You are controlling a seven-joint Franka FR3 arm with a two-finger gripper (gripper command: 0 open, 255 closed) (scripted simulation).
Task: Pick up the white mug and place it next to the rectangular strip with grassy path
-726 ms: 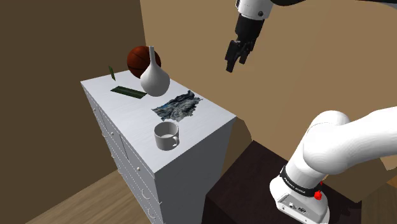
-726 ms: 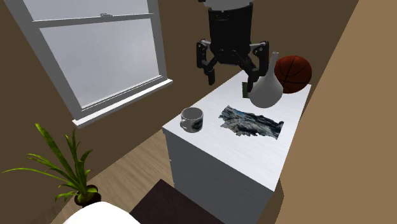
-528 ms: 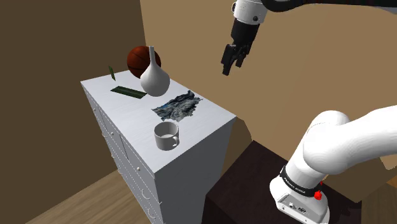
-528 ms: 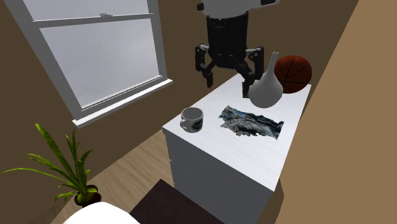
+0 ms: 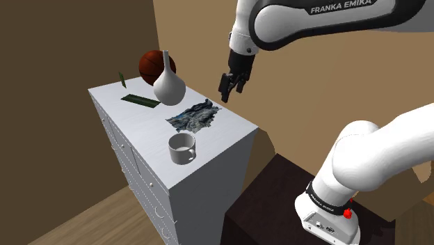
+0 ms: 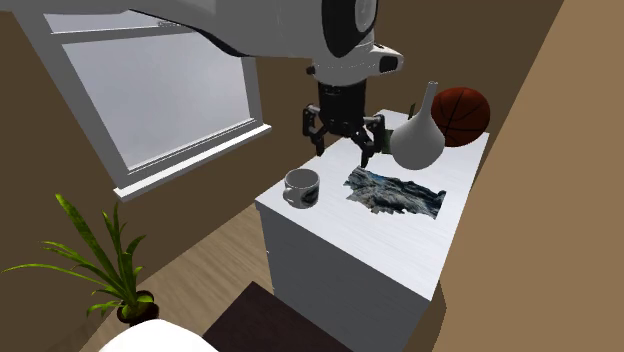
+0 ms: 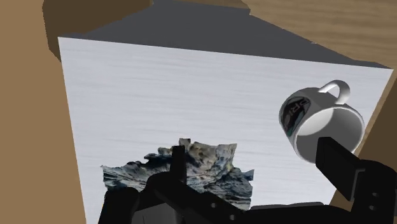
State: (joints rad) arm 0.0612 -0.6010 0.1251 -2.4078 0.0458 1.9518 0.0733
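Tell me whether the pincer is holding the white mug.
No: the pincer hangs open and empty in the air, while the white mug stands apart from it on the white cabinet.

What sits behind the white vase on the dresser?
A reddish-brown basketball sits behind the vase, near the wall. In the shoulder view the vase covers part of the basketball, so whether they touch cannot be seen.

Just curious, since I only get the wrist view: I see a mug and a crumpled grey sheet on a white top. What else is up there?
Observer: A white vase stands beyond the crumpled sheet.
Operator: Anything behind it?
Observer: A basketball, at the back corner of the dresser.
Operator: More?
Observer: A dark green strip lies flat beside the vase, well away from the mug.
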